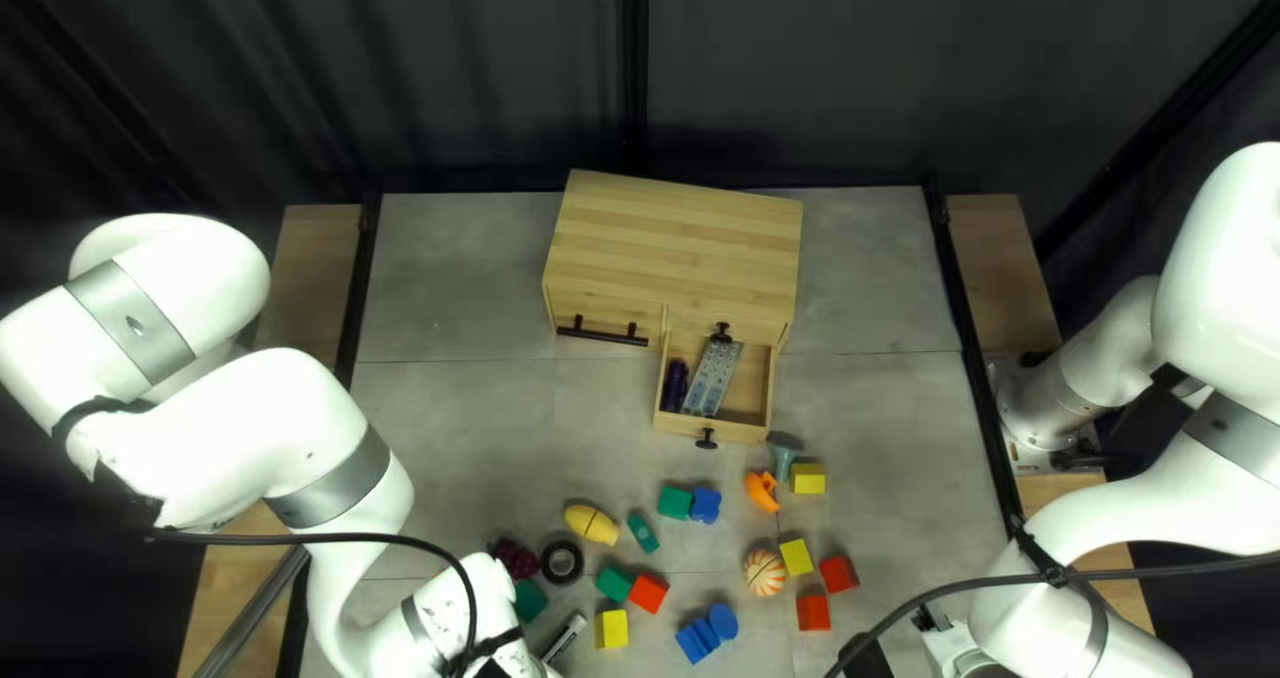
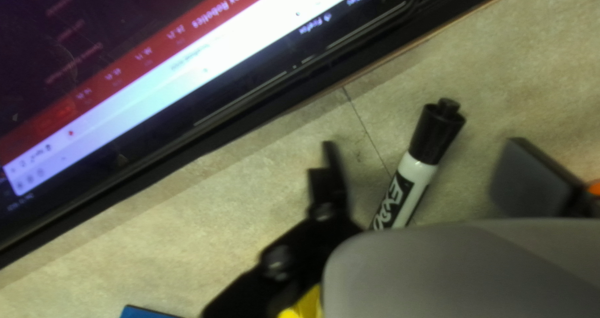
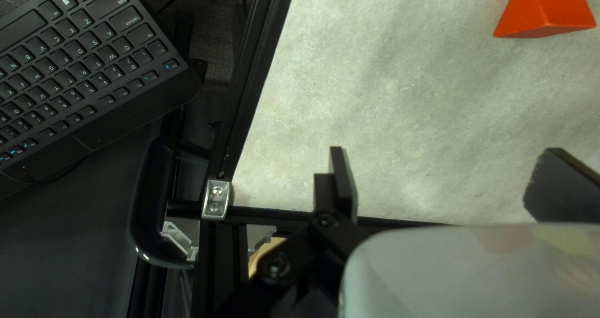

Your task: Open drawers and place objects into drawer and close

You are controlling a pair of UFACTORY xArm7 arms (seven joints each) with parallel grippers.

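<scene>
Drawer (image 1: 742, 432) is pulled out toward the near edge of the tabletop (image 1: 467, 425), purple item (image 1: 675, 385) and packet (image 1: 711, 377) inside; closing is left — and perhaps blocks (image 1: 812, 612) and marker (image 2: 434, 136), nearer that edge, to be added. Left gripper (image 2: 422, 143) and right gripper (image 3: 445, 149) are spread wide.

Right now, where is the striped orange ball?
In the top left view, the ball sits right of centre, just left of a yellow block, below the open drawer.
</scene>
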